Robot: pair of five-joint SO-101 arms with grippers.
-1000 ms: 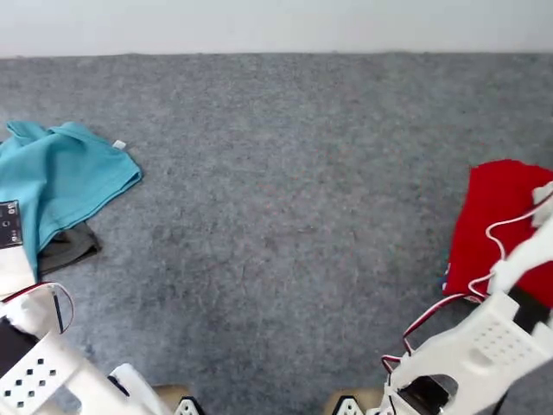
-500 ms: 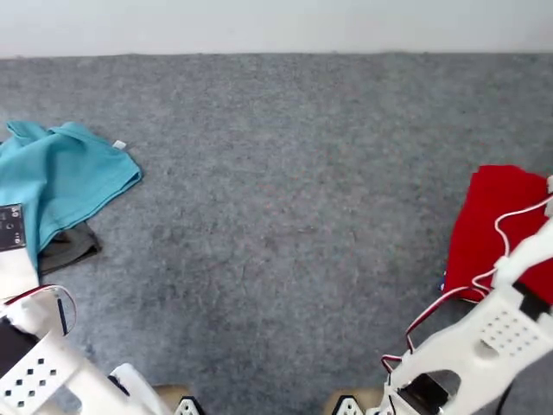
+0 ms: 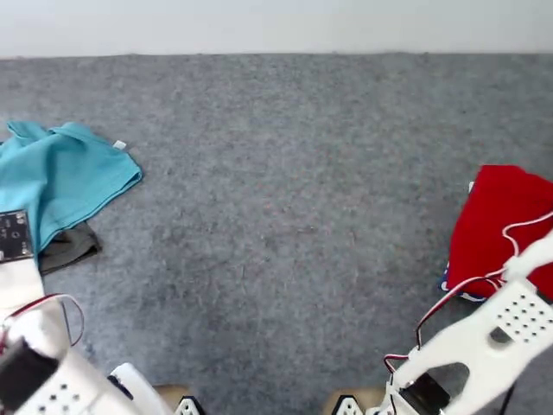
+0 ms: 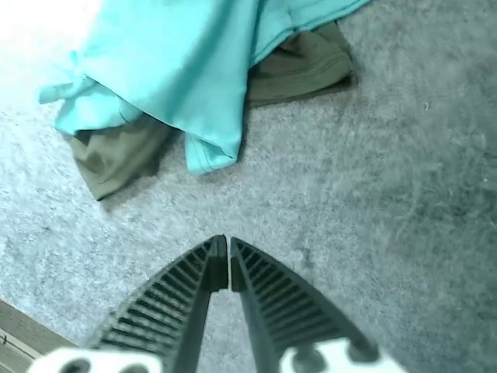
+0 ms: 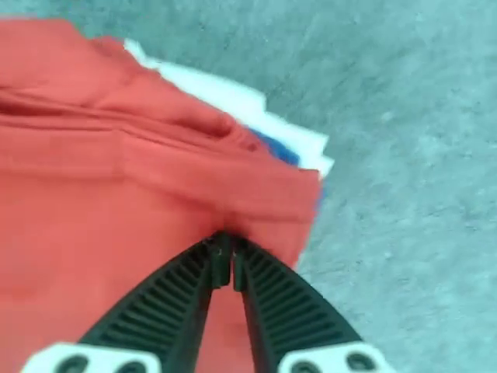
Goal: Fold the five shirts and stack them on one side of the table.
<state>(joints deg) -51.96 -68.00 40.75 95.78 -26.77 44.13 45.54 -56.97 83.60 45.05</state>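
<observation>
On the left of the grey tabletop [image 3: 294,190] lies a crumpled teal shirt [image 3: 65,177], with an olive shirt [image 3: 71,248] poking out from under its near edge. My left claw [image 4: 229,268] hangs over bare tabletop just beside those two, its jaws pressed together with nothing between them. My left arm [image 3: 34,372] stands at the near left corner.

Far across, at the right edge, a folded red shirt [image 3: 501,220] tops a small pile. Thin layers of white cloth [image 5: 225,97] and blue cloth [image 5: 273,149] peek out from beneath it along one side. My right claw [image 5: 224,260] is over the red shirt, close to that edge. Its jaws are closed to a bare slit, tips down at the fabric; whether they pinch any of it I cannot tell. My right arm [image 3: 492,337] crosses the pile's near corner, well apart from the teal shirt.
</observation>
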